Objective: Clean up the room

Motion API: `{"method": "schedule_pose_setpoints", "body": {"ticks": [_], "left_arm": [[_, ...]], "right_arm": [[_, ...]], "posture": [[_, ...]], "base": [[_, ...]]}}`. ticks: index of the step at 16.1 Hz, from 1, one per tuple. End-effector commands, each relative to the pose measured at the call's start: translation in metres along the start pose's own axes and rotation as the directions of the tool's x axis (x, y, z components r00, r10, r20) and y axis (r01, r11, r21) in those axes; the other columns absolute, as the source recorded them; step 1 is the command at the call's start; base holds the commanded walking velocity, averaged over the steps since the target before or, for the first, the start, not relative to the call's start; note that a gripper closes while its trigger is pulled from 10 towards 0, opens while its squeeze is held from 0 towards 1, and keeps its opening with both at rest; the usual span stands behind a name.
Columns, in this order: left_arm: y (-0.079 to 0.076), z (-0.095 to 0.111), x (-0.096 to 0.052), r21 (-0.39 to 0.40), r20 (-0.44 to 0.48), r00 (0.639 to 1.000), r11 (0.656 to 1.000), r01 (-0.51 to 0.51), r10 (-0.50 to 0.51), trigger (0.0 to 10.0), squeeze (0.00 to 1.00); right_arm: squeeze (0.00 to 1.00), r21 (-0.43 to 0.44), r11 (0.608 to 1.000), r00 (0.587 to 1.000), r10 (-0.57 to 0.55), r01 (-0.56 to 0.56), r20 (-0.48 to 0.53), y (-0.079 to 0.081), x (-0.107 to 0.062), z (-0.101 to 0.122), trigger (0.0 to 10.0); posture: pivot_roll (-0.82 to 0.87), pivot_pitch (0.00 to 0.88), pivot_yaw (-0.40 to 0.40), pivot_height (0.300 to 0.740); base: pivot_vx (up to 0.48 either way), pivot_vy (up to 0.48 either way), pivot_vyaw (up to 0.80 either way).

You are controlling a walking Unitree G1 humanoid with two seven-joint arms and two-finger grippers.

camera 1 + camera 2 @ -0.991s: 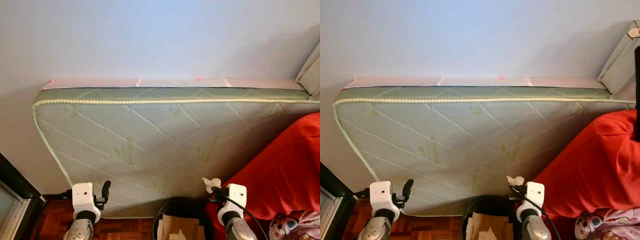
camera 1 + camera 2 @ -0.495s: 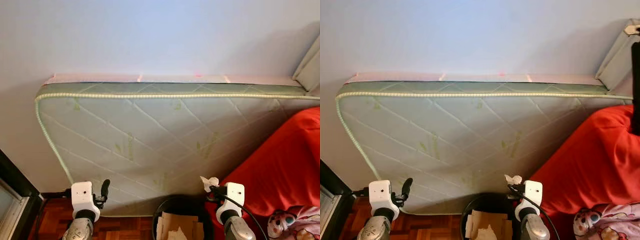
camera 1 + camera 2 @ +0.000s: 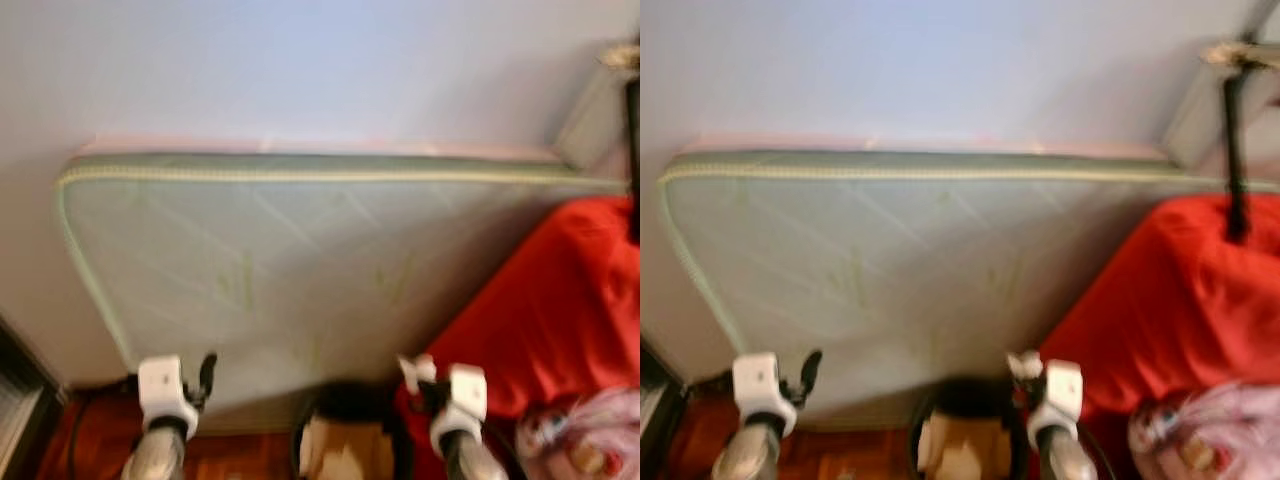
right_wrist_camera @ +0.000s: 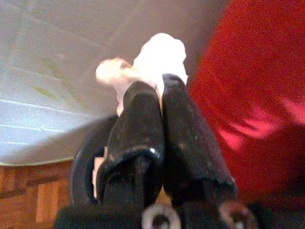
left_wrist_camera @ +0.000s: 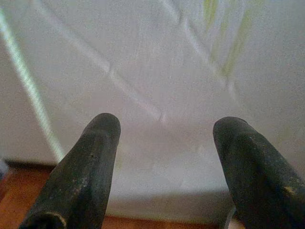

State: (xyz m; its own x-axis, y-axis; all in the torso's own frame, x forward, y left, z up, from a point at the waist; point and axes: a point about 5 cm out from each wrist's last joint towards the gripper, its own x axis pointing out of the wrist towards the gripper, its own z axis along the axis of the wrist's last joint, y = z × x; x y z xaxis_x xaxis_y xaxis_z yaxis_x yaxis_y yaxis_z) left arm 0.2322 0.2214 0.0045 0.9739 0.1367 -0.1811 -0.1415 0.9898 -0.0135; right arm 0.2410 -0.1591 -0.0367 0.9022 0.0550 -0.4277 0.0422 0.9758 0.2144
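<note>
Right wrist view shows my right end effector (image 4: pixel 159 88) pinching a crumpled tissue (image 4: pixel 157 59) above the black bin (image 4: pixel 88 157), seemingly ready for dropping, while my left end effector (image 5: pixel 164 129) hangs spread.

My right gripper (image 3: pixel 1025 366) pinches a white tissue wad (image 3: pixel 1021 361) just right of the black bin (image 3: pixel 965 400), which stands below the leaning green mattress (image 3: pixel 900 260).

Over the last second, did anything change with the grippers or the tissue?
The camera and both grippers shifted and the view blurred as the robot moved. The right gripper stays shut on the white tissue near the black bin; the left gripper stays open, facing the mattress.
</note>
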Motion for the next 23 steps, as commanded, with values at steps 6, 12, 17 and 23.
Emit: {"method": "schedule_pose_setpoints", "body": {"ticks": [6,12,17,23], "left_arm": [[0.001,-0.001,-0.001,-0.006,-0.016,1.0,1.0,-0.009,0.009,10.0,0.0],[-0.004,0.0,0.002,-0.016,-0.017,1.0,1.0,-0.003,0.003,10.0,0.0],[0.001,0.014,0.01,-0.048,0.022,0.999,0.998,-0.034,0.035,10.0,0.0],[-0.007,0.032,0.015,-0.073,0.086,0.996,0.997,-0.025,0.031,10.0,0.0]], "right_arm": [[0.0,0.004,0.999,0.997,0.048,-0.047,-0.064,0.004,0.001,-0.005,10.0],[0.0,-0.025,0.997,0.993,0.07,-0.073,-0.097,0.004,0.001,-0.007,10.0],[0.0,-0.035,0.992,0.985,0.116,-0.121,-0.131,0.013,0.011,0.002,10.0],[0.0,-0.078,0.98,0.977,0.176,-0.186,-0.117,0.028,0.032,0.038,10.0]], "posture": [[0.15,0.0,-0.091,0.664],[0.16,0.0,-0.103,0.649],[0.2,0.056,-0.119,0.649],[0.2,0.147,-0.181,0.649]], "base": [[0.0,0.0,0.0],[0.0,0.0,0.0],[0.0,0.0,0.0],[0.0,0.0,0.0]]}}
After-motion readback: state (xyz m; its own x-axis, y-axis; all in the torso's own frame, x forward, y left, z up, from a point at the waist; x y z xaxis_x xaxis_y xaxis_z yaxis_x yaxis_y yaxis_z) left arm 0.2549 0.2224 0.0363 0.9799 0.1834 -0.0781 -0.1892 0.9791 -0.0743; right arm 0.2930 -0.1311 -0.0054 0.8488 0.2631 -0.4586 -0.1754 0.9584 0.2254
